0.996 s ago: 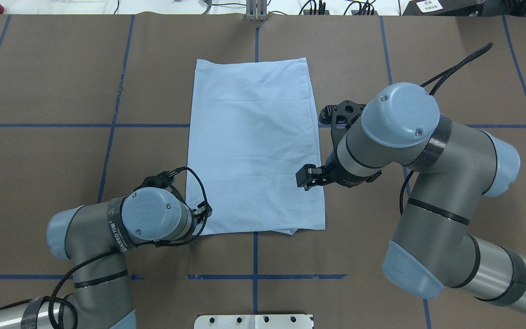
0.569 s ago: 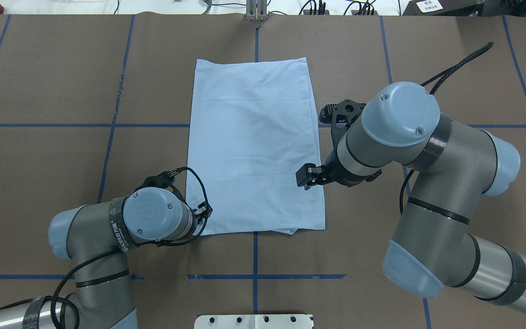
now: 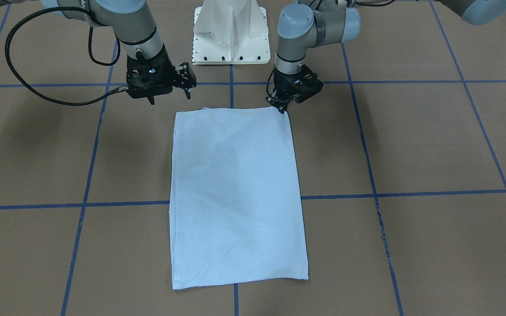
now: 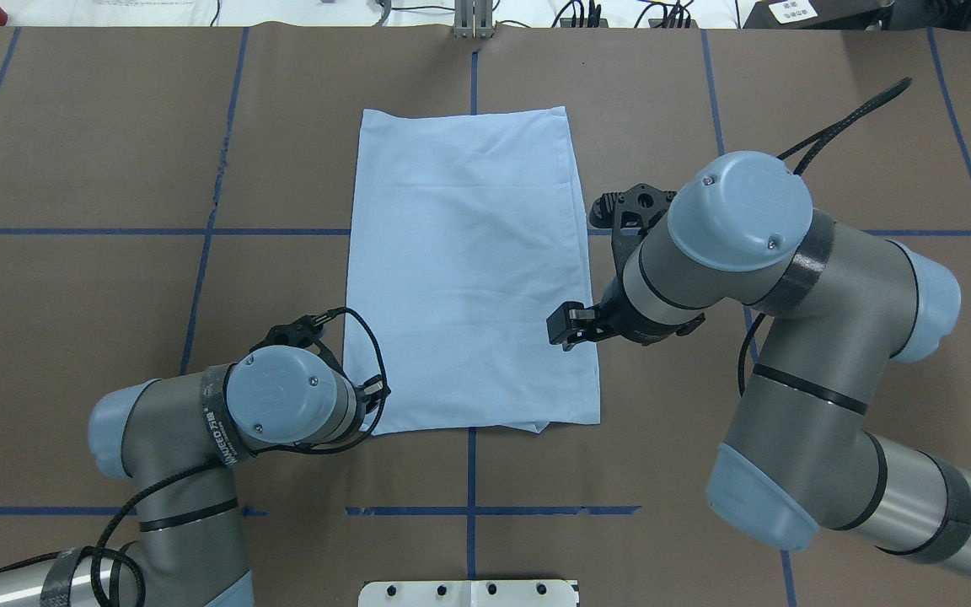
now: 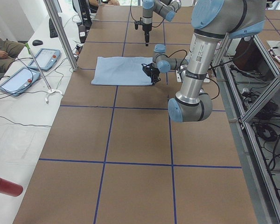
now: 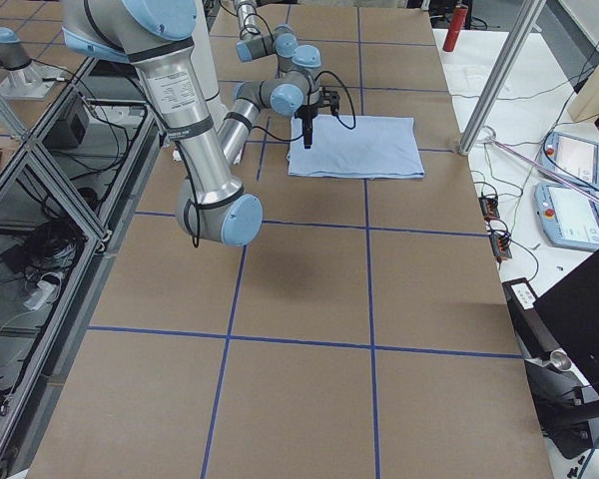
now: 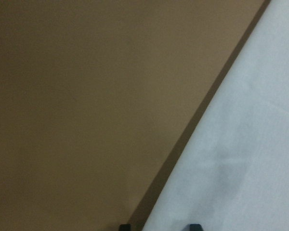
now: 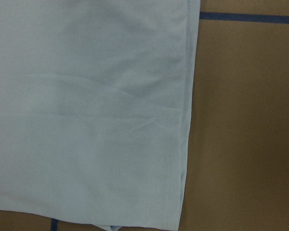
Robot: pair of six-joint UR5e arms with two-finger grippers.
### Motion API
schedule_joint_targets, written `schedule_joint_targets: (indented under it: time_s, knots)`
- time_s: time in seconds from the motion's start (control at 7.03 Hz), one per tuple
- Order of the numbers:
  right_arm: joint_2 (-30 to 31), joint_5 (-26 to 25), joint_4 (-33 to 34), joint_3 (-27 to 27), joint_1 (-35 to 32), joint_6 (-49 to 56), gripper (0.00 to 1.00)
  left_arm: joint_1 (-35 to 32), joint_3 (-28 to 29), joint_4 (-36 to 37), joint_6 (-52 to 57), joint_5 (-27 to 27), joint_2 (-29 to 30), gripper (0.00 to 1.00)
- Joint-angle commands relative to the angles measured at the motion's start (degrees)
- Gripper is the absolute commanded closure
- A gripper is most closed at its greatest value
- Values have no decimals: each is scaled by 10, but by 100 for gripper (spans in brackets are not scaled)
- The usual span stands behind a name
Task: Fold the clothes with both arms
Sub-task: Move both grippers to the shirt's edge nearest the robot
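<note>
**Both arms are paused at the shirt's near end, and almost nothing but the left fingers has moved in the last second.**
The shirt (image 4: pixel 469 270), already folded into a long strip, lies flat mid-table (image 4: pixel 115 126) just as it did before. The left gripper (image 3: pixel 283 106) sits low at the near left corner, its fingers nearly shut and closing on the edge. The right gripper (image 3: pixel 170 93) hangs higher over the near right edge, its fingers spread. The next fold looks set up but not begun, and the right side probably has to come down first.
</note>
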State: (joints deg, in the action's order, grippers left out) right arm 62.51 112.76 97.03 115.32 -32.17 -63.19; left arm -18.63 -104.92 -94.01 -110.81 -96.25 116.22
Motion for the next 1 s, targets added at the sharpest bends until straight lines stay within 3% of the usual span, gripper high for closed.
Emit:
schedule_joint_targets:
  time_s: [0.0, 0.28, 0.57, 0.85]
  knots:
    - [1, 1, 0, 1, 0, -1, 0, 0, -8, 1, 4, 0, 1, 100]
    - [4, -1, 0, 3, 8, -65, 0, 2, -28, 2, 61, -8, 1, 100]
    - [5, -17, -2, 6, 47, -264, 0, 3, -30, 1, 67, -11, 8, 100]
    - [21, -139, -58, -1, 135, -431, 0, 3, -27, -5, 76, -10, 11, 100]
